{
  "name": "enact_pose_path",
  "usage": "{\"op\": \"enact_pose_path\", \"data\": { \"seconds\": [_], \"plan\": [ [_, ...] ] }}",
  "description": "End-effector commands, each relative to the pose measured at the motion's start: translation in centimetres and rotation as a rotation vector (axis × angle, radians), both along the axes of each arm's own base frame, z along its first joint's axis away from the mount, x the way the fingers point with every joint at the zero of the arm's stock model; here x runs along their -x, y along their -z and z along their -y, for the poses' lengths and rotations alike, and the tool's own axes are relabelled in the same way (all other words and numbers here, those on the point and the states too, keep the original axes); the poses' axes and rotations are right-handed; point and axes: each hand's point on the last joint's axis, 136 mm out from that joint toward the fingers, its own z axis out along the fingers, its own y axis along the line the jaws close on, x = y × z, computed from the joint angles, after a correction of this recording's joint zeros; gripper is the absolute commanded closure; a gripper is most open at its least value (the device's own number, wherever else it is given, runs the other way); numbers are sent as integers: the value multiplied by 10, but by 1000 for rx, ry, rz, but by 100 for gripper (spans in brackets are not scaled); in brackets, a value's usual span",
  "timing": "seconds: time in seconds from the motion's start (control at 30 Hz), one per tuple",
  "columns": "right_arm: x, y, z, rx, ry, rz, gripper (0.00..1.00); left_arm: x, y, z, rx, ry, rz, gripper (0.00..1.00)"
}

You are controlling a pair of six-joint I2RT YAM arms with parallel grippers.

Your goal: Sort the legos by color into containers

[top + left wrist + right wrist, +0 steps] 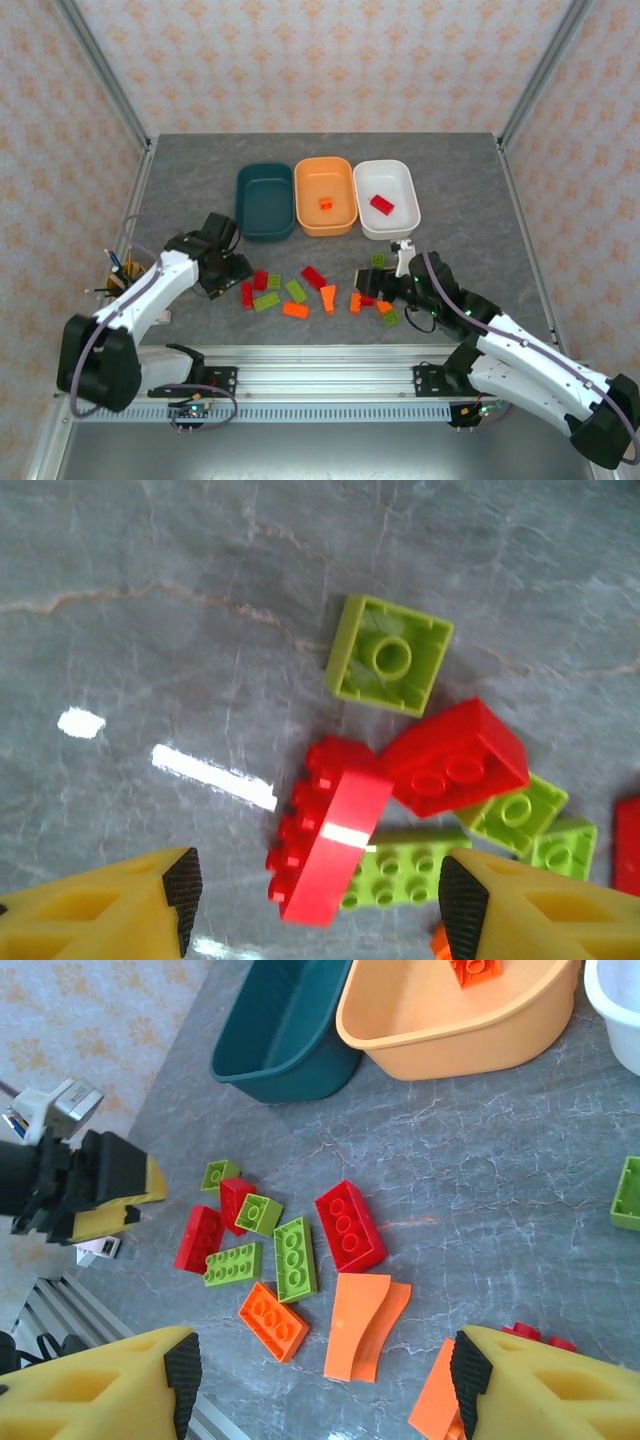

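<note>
Three containers stand in a row at the back: teal [265, 200], orange [326, 190] with an orange brick inside, white [386, 185] with a red brick inside. Red, orange and green legos [298, 290] lie scattered on the table in front of them. My left gripper [320, 890] is open, its pads above the table near a red flat brick [325, 835] that stands on edge; neither pad touches it. My right gripper [325, 1380] is open above an orange wedge [362, 1325] and an orange brick [273, 1320], holding nothing.
A cup of pens [125, 272] stands at the table's left edge beside my left arm. A lone green brick [378, 259] lies near the white tub. A metal rail [320, 375] runs along the near edge. Patterned walls close in the sides.
</note>
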Motion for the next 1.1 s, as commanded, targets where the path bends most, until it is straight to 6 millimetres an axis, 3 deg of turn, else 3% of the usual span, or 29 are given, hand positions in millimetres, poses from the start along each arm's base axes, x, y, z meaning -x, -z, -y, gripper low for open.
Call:
{"op": "enact_pose_path", "data": {
  "seconds": [0.0, 0.17, 0.47, 0.67, 0.77, 0.93, 1.07],
  "plan": [
    [-5, -14, -13, -48, -24, 26, 31, -40, -8, -1, -53, 69, 84, 33],
    [-10, -14, -23, -46, -42, 11, 31, -56, 13, 1, -75, 116, 31, 33],
    [-17, -18, -32, -47, -45, -3, 31, -60, 42, -2, -105, 132, -13, 36],
    [-19, -17, -31, -33, -35, -11, 31, -66, 51, -4, -131, 152, -35, 54],
    [-23, -21, -27, -26, -3, 1, 31, -64, 57, -4, -129, 151, -45, 55],
    [-30, -30, -21, -31, 50, 23, 32, -62, 57, -6, -143, 145, -44, 66],
    [-40, -53, -12, -31, 115, 83, 32, -65, 29, -11, -166, 134, 10, 72]
  ]
}}
